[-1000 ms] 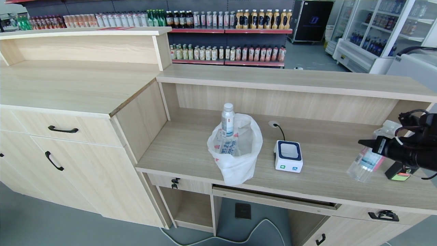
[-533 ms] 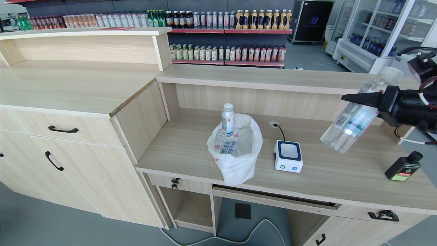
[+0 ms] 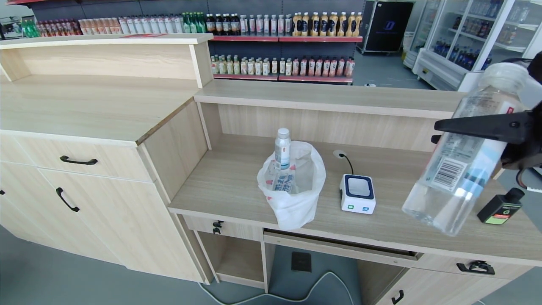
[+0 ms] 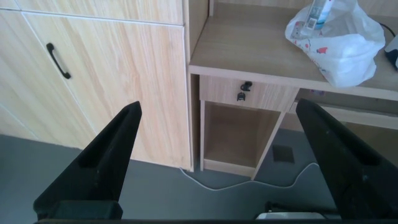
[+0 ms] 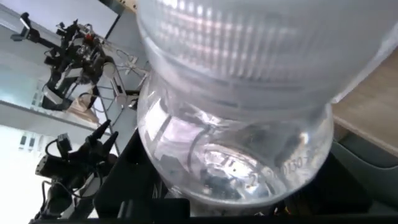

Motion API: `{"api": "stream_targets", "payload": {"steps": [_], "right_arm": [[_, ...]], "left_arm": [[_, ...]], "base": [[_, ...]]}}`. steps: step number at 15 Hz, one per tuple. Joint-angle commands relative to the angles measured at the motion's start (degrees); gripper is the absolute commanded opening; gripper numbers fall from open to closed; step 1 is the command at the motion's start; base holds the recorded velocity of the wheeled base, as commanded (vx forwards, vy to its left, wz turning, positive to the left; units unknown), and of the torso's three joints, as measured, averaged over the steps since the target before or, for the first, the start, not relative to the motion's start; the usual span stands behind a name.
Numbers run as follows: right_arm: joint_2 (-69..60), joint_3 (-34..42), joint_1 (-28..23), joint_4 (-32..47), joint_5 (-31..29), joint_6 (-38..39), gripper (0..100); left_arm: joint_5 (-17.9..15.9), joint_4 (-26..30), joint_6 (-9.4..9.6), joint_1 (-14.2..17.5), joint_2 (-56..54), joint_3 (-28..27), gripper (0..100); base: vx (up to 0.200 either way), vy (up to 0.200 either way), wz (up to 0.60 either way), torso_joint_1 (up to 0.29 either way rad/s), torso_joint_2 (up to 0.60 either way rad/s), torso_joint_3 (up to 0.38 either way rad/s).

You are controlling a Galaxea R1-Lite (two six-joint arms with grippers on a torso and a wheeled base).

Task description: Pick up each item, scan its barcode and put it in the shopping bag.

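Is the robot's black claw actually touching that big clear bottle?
Touching. In the head view the right gripper's jaws clamp across the tilted clear bottle, holding it aloft.

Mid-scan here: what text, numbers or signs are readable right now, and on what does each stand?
Nothing reads reliably enough to quote.
Clear bottle: a barcode on its label, digits and label print too small.
Its base, in the right wrist view: embossed marks, too distorted.
Shopping bag: red print, blurred.
Small black bottle: label too small.
Scanner: two small icons, no legible words.
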Motion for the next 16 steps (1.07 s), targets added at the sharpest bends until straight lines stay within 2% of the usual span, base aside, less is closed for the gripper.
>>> {"api": "stream_targets", "payload": {"steps": [1,8,16], "right_arm": [[-2.92,0.08,2.15,0.60,0.62,0.05,0],[-6.09,2.10,11.03,0.60,1.32,-0.30,0],[-5.12,2.62,16.83,0.08,3.25,-2.50,0]], "left_arm": [[0.00,-0.01,0.00,0.00,-0.02,0.00,100],[0.00,-0.01,0.00,0.00,-0.02,0.00,100],[0.00,-0.01,0.00,0.00,-0.02,0.00,100]], "base": [[0.000,0.000,0.00,0.000,0.00,0.000],[0.000,0.000,0.00,0.000,0.00,0.000],[0.000,0.000,0.00,0.000,0.00,0.000]]}}
